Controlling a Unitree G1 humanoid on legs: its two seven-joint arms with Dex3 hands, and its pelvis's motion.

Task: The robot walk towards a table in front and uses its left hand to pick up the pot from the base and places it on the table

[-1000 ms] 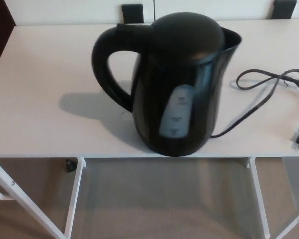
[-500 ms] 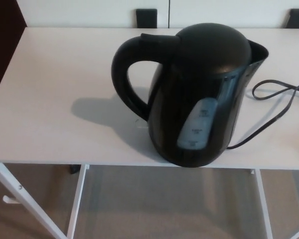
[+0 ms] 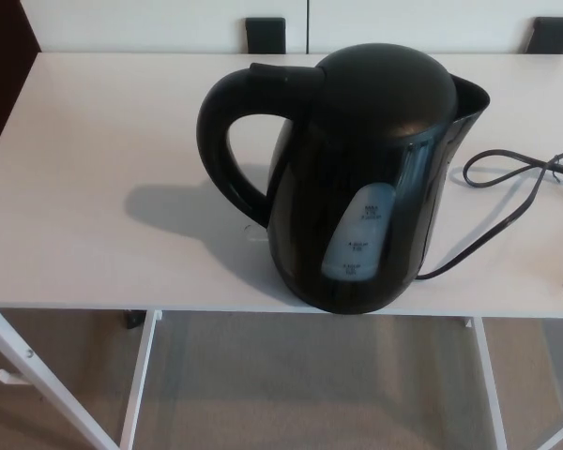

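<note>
Head view gave me the black pot (image 3: 357, 178) standing upright near the front edge of the white table (image 3: 94, 187), a little right of centre. Whatever base it sat on was hidden under its body. Its handle (image 3: 213, 141) stuck out toward the robot's left and its spout toward the right, so I judged the left arm the nearer one for the grab. Neither hand showed in frame, so I could not tell how open either was, nor how far the left stood from the handle. A power cord (image 3: 535, 169) trailed off to the right.
</note>
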